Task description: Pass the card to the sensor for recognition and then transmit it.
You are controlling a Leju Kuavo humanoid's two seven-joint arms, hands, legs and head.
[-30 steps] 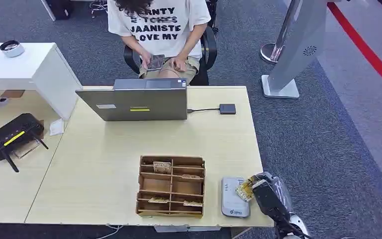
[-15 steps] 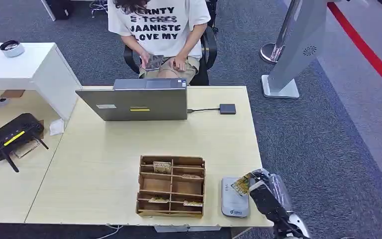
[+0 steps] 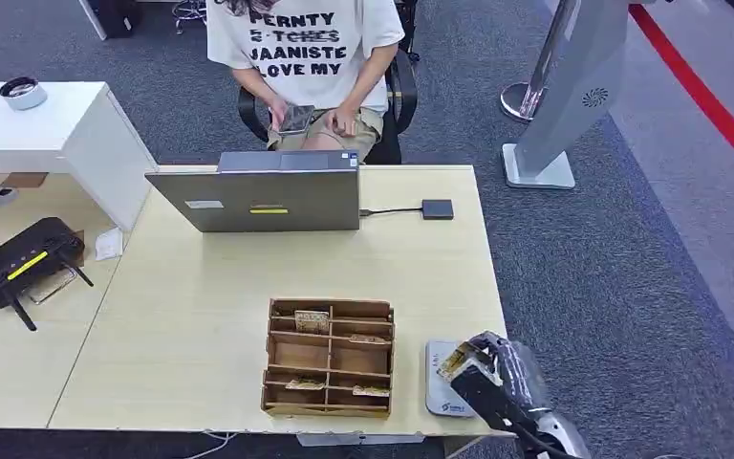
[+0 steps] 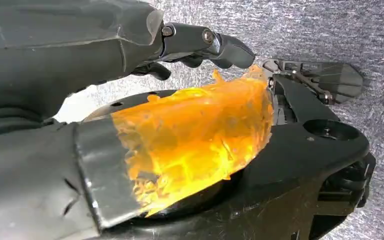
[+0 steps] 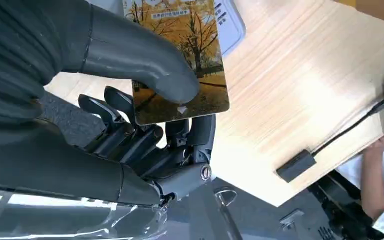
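A card (image 3: 455, 360) printed with yellow autumn trees is pinched in my right hand (image 3: 497, 380) at the table's front right corner. The hand holds it just over the right part of the grey-white sensor (image 3: 438, 384), which lies flat on the table. In the right wrist view the thumb (image 5: 135, 55) presses the card (image 5: 192, 35) against the dark fingers (image 5: 180, 135), and the sensor's (image 5: 233, 24) edge shows beyond the card. My left hand (image 4: 80, 55) hangs over the grey carpet with nothing in it, its fingers (image 4: 210, 42) stretched out.
A wooden compartment box (image 3: 330, 357) holding several cards stands just left of the sensor. Farther back are a laptop (image 3: 266, 194) with a small black hub (image 3: 437, 208) on a cable and a seated person (image 3: 306, 57). A black router (image 3: 24, 258) sits at left. The table edge (image 3: 497, 316) runs close to my right hand.
My right hand has carried the card slightly leftwards over the sensor. Nothing else on the table has moved.
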